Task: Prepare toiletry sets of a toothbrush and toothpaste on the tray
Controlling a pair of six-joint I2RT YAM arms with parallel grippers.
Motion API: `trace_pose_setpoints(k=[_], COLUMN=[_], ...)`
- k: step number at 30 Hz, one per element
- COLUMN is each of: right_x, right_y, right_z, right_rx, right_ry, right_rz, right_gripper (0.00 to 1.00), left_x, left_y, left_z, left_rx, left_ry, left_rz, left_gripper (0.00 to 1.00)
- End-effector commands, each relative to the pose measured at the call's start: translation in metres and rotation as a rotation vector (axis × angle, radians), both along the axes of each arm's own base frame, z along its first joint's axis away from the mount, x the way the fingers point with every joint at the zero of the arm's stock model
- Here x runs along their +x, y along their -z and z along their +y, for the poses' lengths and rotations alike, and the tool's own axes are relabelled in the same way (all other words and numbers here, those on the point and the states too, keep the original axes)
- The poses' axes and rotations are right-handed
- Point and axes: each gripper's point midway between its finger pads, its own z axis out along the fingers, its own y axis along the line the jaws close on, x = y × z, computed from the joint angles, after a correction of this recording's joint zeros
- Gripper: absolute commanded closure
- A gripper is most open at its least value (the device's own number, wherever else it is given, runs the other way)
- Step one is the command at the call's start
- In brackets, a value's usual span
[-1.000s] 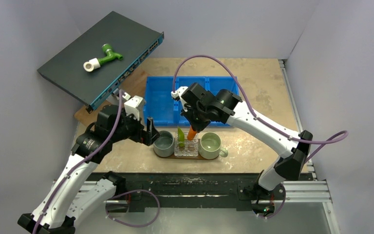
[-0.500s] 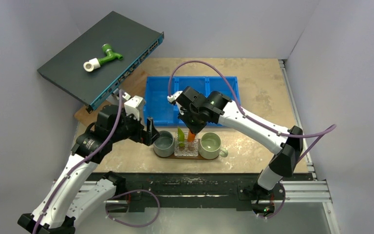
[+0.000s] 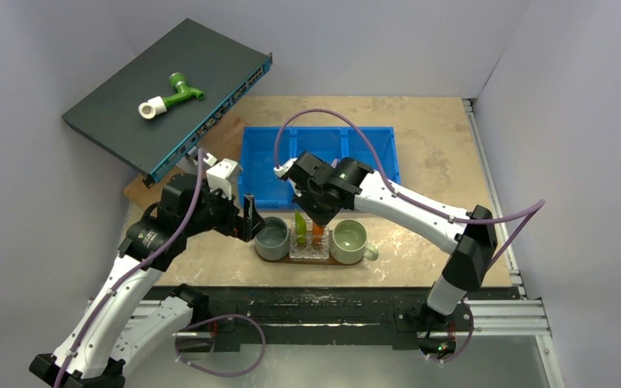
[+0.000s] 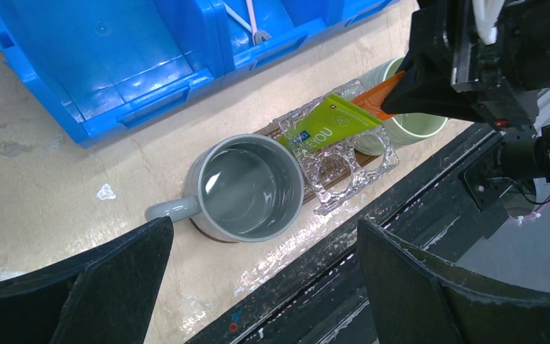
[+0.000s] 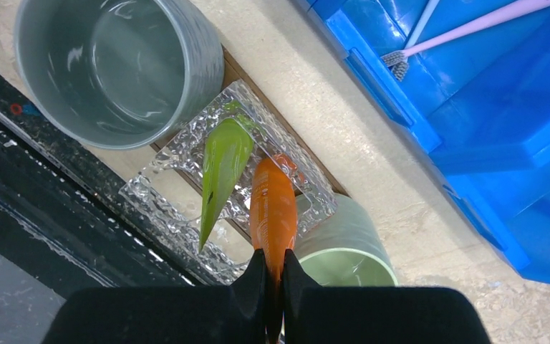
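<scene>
The left arm bends low. The left gripper point(image 3: 251, 217) hangs wide open beside the grey mug point(image 3: 272, 238). The right arm reaches down over the tray point(image 5: 233, 73). The right gripper point(image 5: 272, 276) pinches the orange tube point(image 5: 272, 208), which stands in the clear holder point(image 5: 159, 197) there.

Glossy orange tube point(image 5: 272, 208), rippled clear holder point(image 5: 159, 192)

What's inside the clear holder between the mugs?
A green tube leans in one hole of the holder; the right end effector holds an orange tube at another. Tube bottoms are hidden.
</scene>
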Motion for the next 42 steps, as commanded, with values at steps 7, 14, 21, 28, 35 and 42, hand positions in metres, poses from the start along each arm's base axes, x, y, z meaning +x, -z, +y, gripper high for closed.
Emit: trace_pose_setpoints(k=[7, 14, 21, 28, 35, 42], right_x=[0.009, 0.009, 0.010, 0.012, 0.026, 0.052], right_y=[0.008, 0.014, 0.002, -0.020, -0.056, -0.079], right_z=[0.003, 0.000, 0.000, 0.010, 0.016, 0.016], right_rx=[-0.007, -0.024, 0.001, 0.073, 0.143, 0.177], right_ry=[0.028, 0.035, 0.045, 0.040, 0.060, 0.135], right_rz=[-0.045, -0.042, -0.065, -0.081, -0.174, -0.262], right_gripper=[1.00, 0.95, 0.71, 0.65, 0.61, 0.56], left_x=[0.008, 0.009, 0.009, 0.009, 0.010, 0.011], left_y=[-0.009, -0.008, -0.008, -0.007, -0.006, -0.006], left_z=[-0.002, -0.003, -0.005, -0.007, -0.007, -0.006], left_rx=[-0.005, -0.005, -0.009, -0.012, -0.010, -0.007], left_ry=[0.010, 0.013, 0.021, 0.030, 0.028, 0.024], left_rz=[-0.059, -0.056, -0.050, -0.041, -0.039, -0.039], left_gripper=[0.01, 0.01, 0.01, 0.01, 0.01, 0.01])
